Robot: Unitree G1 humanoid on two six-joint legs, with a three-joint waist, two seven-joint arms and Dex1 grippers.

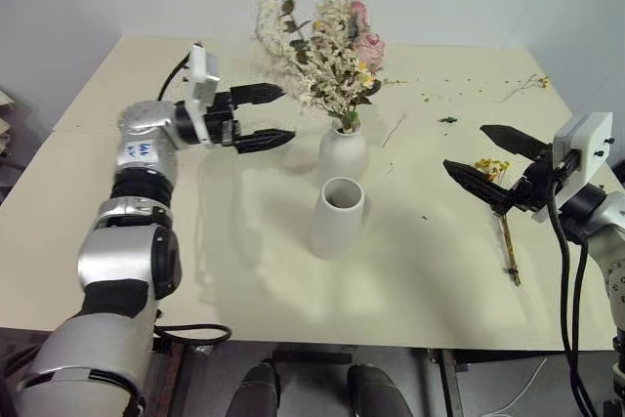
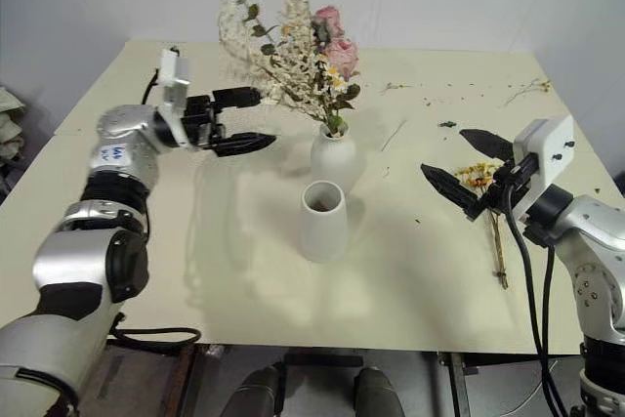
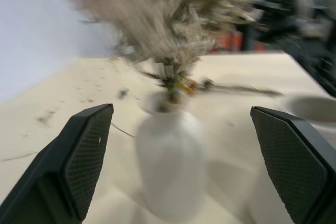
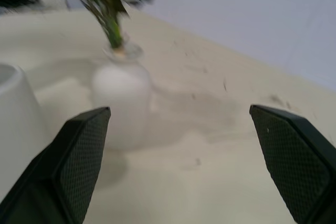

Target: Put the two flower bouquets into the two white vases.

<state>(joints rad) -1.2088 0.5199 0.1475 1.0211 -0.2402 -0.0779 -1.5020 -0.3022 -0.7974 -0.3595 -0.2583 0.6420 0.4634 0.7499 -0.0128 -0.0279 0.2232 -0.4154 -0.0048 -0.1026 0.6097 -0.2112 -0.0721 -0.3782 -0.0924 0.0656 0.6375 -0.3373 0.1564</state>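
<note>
The large bouquet (image 1: 327,51) of pink roses, cream sprigs and green leaves stands upright with its stems in the rounded narrow-necked white vase (image 1: 343,153). My left gripper (image 1: 288,112) hovers just left of that vase, open, with nothing between its fingers; the left wrist view looks straight at the vase (image 3: 170,166). In front of it stands the wide-mouthed tapered vase (image 1: 337,217), with nothing in it. The small yellow sprig (image 1: 507,241) lies flat on the table at the right. My right gripper (image 1: 465,146) hangs open over its flower end, apart from it.
The cream table (image 1: 117,241) carries loose twigs and green crumbs at the far right (image 1: 532,82) and near the middle (image 1: 447,120). The two vases stand close together. Black cables (image 1: 564,280) hang from my right wrist past the table's front edge.
</note>
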